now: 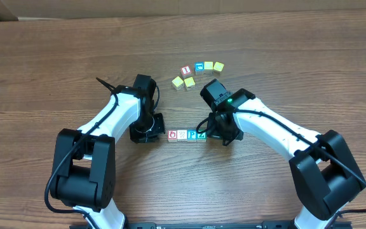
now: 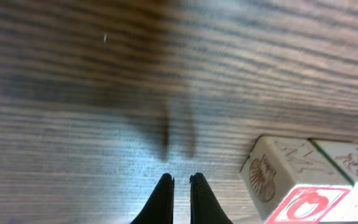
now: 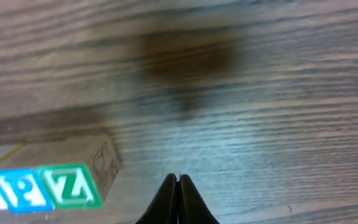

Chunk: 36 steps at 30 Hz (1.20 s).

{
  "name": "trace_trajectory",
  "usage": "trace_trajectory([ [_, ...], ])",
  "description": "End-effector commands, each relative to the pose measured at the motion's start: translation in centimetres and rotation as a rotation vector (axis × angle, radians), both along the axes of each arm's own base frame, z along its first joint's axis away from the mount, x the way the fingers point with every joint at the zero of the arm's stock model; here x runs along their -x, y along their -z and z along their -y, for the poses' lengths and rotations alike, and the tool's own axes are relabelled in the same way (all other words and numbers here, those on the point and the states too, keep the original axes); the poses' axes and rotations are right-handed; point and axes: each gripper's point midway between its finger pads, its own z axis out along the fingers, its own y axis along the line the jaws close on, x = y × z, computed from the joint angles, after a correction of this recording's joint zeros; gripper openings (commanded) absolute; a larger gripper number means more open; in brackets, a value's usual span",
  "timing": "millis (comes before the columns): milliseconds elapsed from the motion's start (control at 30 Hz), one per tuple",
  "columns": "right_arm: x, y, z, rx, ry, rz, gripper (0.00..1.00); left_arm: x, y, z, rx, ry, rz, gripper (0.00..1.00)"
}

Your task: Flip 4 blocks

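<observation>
Blocks (image 1: 187, 135): four in a touching row on the brown wood-grain table (image 1: 297, 51). Flanking them, left gripper (image 2: 181, 179) and right gripper (image 3: 178, 179), each pressed together, holding nothing.

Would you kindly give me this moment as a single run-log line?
left gripper: jaws shut, empty, near O block | right gripper: jaws shut, empty, near Z block | four blocks: one row
</observation>
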Motion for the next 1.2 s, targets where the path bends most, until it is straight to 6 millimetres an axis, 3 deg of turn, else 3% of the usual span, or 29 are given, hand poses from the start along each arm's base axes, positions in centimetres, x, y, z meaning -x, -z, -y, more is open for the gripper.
trace_trajectory([
  [0,-1.0,-0.1,0.1,0.0,0.062,0.039,0.04,0.0,0.6,0.0,-0.009,0.003,-0.006,0.04],
  [433,0.0,2.5,0.3,-0.018,0.131,0.036,0.04,-0.7,0.8,0.7,-0.107,-0.025,0.049,0.04],
  [767,-0.2,2.5,0.0,-0.033,0.117,0.046,0.04,-0.6,1.0,1.0,-0.14,-0.011,0.062,0.04],
  [967,-0.7,2.1,-2.5,-0.151,0.003,0.057,0.04,-0.7,1.0,1.1,-0.137,-0.011,0.062,0.04],
  [1167,-0.6,2.2,-2.5,-0.156,0.0,0.053,0.04,-0.5,1.0,1.6,-0.104,0.037,0.058,0.04],
])
